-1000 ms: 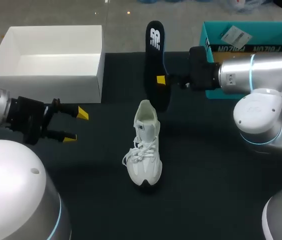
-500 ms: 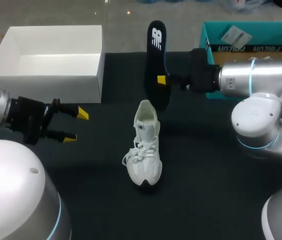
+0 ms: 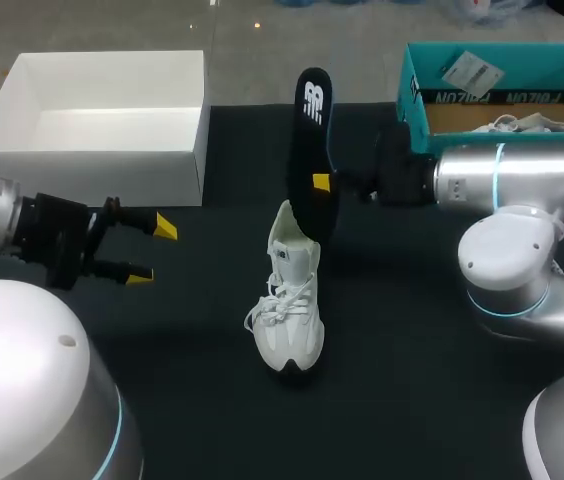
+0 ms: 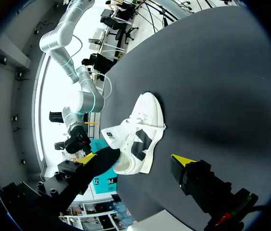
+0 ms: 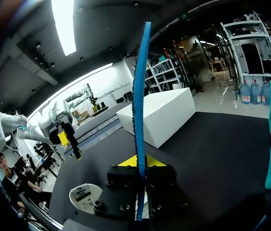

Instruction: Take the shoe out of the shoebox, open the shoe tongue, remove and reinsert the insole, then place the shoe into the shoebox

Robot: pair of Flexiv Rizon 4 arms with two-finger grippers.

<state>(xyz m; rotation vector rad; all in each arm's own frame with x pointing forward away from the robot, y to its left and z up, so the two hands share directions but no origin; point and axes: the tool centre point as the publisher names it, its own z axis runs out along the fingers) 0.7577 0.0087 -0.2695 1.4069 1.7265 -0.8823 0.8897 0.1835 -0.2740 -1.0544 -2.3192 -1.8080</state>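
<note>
A white shoe [image 3: 287, 300] stands upright mid-table, toe toward me; it also shows ahead of the left fingers [image 4: 142, 139] and below the right gripper [image 5: 85, 195]. My right gripper [image 3: 320, 182] is shut on a dark insole [image 3: 312, 120], held on end with its lower tip just above the shoe's heel opening. In the right wrist view the insole [image 5: 140, 96] is edge-on, a blue strip rising from the right gripper [image 5: 140, 166]. My left gripper [image 3: 152, 250] hangs open and empty to the left of the shoe, seen as left gripper [image 4: 134, 160]. The white shoebox [image 3: 92, 175] sits at the back left.
A teal box [image 3: 417, 100] at the back right holds another white shoe [image 3: 522, 122], just behind my right arm. In the right wrist view the white shoebox [image 5: 159, 115] lies beyond the insole. Dark tabletop [image 3: 412, 380] spreads around the shoe.
My right gripper has carried the insole down, bringing its lower end close over the shoe's heel. The left arm and the shoe have stayed put.
</note>
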